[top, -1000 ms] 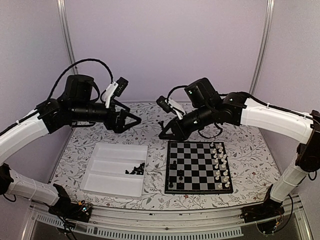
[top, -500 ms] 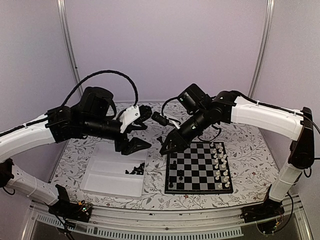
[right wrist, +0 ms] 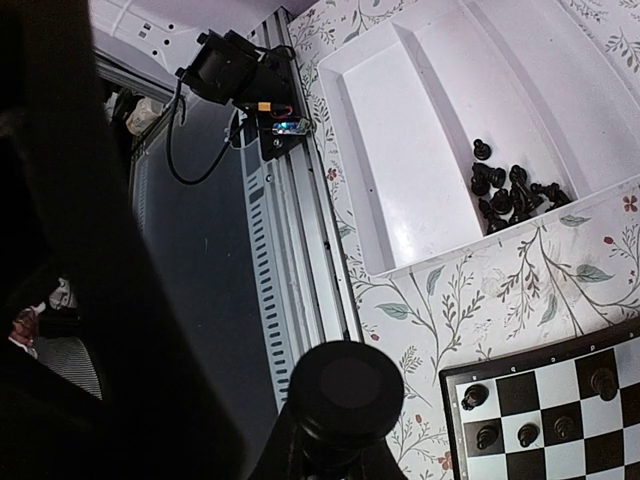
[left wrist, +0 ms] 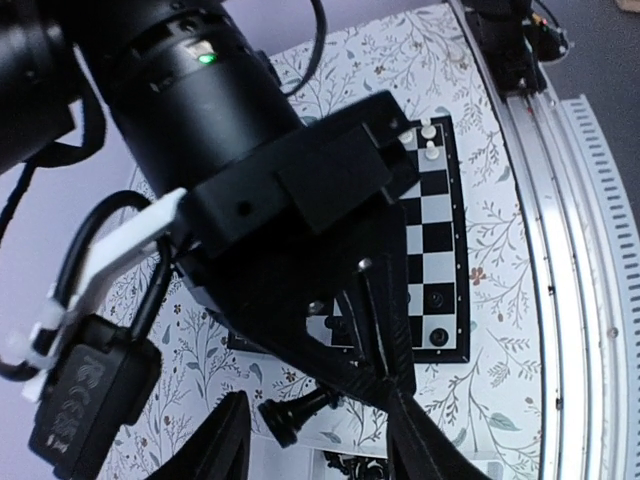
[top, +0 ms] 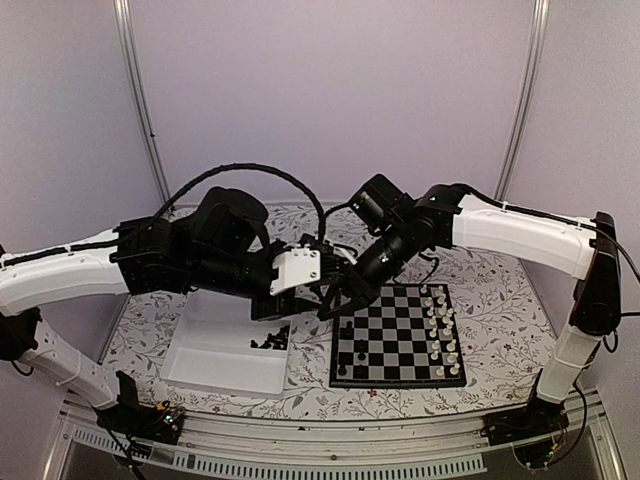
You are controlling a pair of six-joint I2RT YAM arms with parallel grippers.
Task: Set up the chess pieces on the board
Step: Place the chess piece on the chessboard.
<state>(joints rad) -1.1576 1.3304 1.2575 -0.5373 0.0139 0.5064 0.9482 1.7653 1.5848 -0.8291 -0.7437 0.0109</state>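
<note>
Top camera overlooks everything — both wrist cameras, closer, share the board (top: 398,336).

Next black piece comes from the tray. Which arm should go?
Probably left. The tray is on its side; the right arm's jaws sit past the tray, by the board.

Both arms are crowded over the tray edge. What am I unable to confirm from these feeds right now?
Right claw: type of piece held unclear. Top external shows it dark against the left arm; its wrist view is partly blurred black.
Board: left wrist view shows one strip; the right arm covers the rest.
Chess pieces in the tray: too jumbled to name every type in any view.
</note>
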